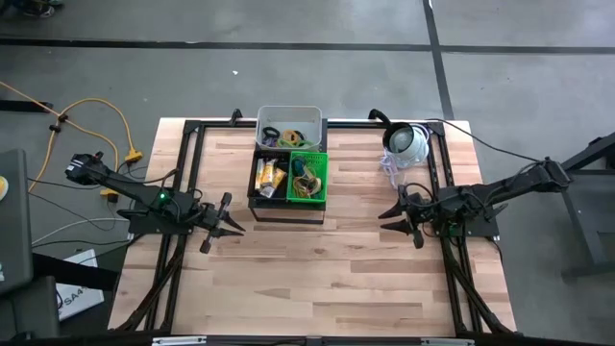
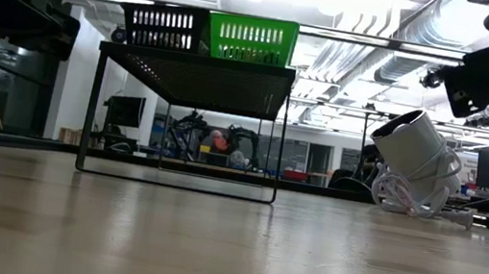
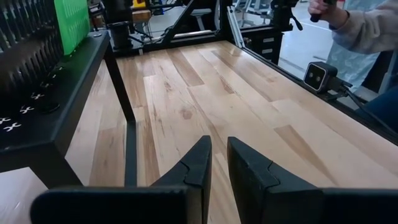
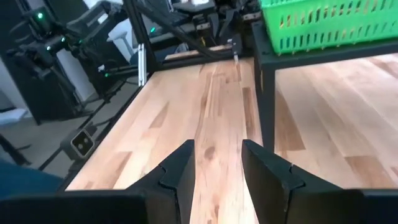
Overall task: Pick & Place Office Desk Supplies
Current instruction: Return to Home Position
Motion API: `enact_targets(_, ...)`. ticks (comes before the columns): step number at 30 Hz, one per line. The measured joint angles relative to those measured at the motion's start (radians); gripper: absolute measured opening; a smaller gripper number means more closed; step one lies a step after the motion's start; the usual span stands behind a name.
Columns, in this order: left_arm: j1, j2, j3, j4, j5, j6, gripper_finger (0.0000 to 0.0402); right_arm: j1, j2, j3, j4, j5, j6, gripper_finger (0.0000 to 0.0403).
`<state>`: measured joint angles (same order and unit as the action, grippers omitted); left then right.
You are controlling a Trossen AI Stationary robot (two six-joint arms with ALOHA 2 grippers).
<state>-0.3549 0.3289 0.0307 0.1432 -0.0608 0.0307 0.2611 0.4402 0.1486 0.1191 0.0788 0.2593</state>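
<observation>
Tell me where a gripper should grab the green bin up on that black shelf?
Grip the top rim of its outer side wall, coming straight down from above. The green bin sits open-topped on the black shelf; its thin slotted wall should fit between fingers, and that side is free, while the black bin stands close beside the other. The right gripper, open, is on that side.

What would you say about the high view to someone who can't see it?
Seen from above, a grey plastic bin, a black bin and a green bin sit on a black metal shelf at the back of a wooden table. The left gripper and right gripper are open at either side, and a white dome-shaped device lies near the right one.
</observation>
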Motion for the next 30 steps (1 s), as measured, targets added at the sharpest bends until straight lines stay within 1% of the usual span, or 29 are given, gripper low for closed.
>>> enact_targets(6, 0.000, 0.000, 0.000, 0.000, 0.000, 0.001, 0.0044, 0.001, -0.001, -0.012, -0.009, -0.035, 0.000, 0.0120)
enact_targets(13, 0.000, 0.000, 0.000, 0.000, 0.000, 0.002, 0.0044, 0.000, -0.028, -0.081, 0.048, -0.031, 0.013, 0.0120)
enact_targets(22, 0.000, 0.000, 0.000, 0.000, 0.000, -0.006, 0.0044, 0.000, -0.083, -0.131, 0.042, -0.019, 0.014, 0.0120)
enact_targets(25, 0.000, 0.000, 0.000, 0.000, 0.000, 0.001, 0.0044, 0.000, -0.105, -0.139, 0.037, -0.002, 0.022, 0.0120)
enact_targets(30, 0.000, 0.000, 0.000, 0.000, 0.000, 0.000, 0.0044, 0.000, -0.138, -0.140, -0.046, -0.003, 0.032, 0.0120)
